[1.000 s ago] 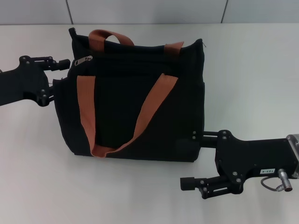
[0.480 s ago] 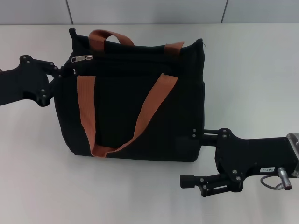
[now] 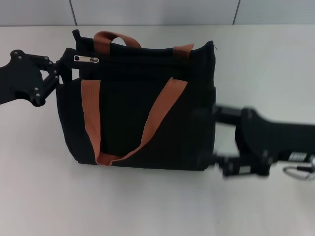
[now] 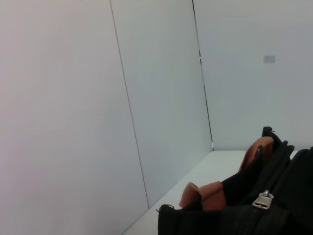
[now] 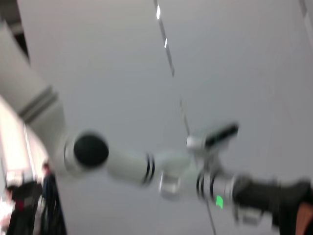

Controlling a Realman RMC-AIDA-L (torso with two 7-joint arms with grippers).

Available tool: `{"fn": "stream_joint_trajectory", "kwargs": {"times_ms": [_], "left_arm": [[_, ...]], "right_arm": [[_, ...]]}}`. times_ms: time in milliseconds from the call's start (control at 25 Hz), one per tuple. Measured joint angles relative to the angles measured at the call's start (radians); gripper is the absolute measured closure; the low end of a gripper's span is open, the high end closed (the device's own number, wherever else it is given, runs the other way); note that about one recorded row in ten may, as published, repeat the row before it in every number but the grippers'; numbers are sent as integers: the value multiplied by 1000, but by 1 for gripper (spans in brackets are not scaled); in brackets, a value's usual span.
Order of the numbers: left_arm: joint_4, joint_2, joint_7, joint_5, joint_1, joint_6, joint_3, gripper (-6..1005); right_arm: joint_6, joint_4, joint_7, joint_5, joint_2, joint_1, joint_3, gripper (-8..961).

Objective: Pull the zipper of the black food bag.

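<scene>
The black food bag (image 3: 138,113) lies on the white table with its two rust-brown handles (image 3: 162,110) on top. The silver zipper pull (image 3: 86,59) sits at the bag's upper left, on the black zip line. My left gripper (image 3: 61,69) is at the bag's upper left corner, just left of the pull, and looks closed on the bag's edge. The left wrist view shows the pull (image 4: 262,199) and the bag (image 4: 283,215) close by. My right gripper (image 3: 217,137) is open at the bag's right side and blurred by motion.
The white table (image 3: 147,206) runs all around the bag, with a pale wall (image 3: 157,12) behind it. The right wrist view shows the wall and a blurred robot arm (image 5: 146,166).
My left gripper has moved up to the bag's left corner and its jaws have narrowed onto it. The zipper pull has turned flatter. My right gripper has moved up along the bag's right side.
</scene>
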Motion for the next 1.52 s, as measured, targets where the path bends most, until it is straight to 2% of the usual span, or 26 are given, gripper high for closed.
{"fn": "stream_joint_trajectory", "kwargs": {"times_ms": [40, 160, 200, 400, 640, 800, 1520], "left_arm": [[0, -2, 6, -1, 2, 1, -1, 982], [0, -4, 12, -3, 4, 1, -4, 982], [-1, -11, 33, -17, 14, 4, -11, 982], [-1, -15, 61, -44, 31, 9, -11, 982], [-4, -15, 81, -61, 44, 12, -11, 982], [-2, -26, 94, -81, 52, 20, -11, 982], [-2, -26, 110, -106, 65, 73, -11, 982]], "right_arm": [[4, 0, 75, 57, -1, 1, 0, 185], [18, -1, 164, 85, -3, 12, 4, 186], [24, -2, 199, 87, -3, 21, 10, 187], [65, -17, 388, 89, -5, 72, 40, 190], [109, -48, 525, 89, -6, 111, 39, 193], [156, -73, 722, 81, -14, 184, 32, 196], [268, -98, 909, 3, -10, 295, 12, 206]]}}
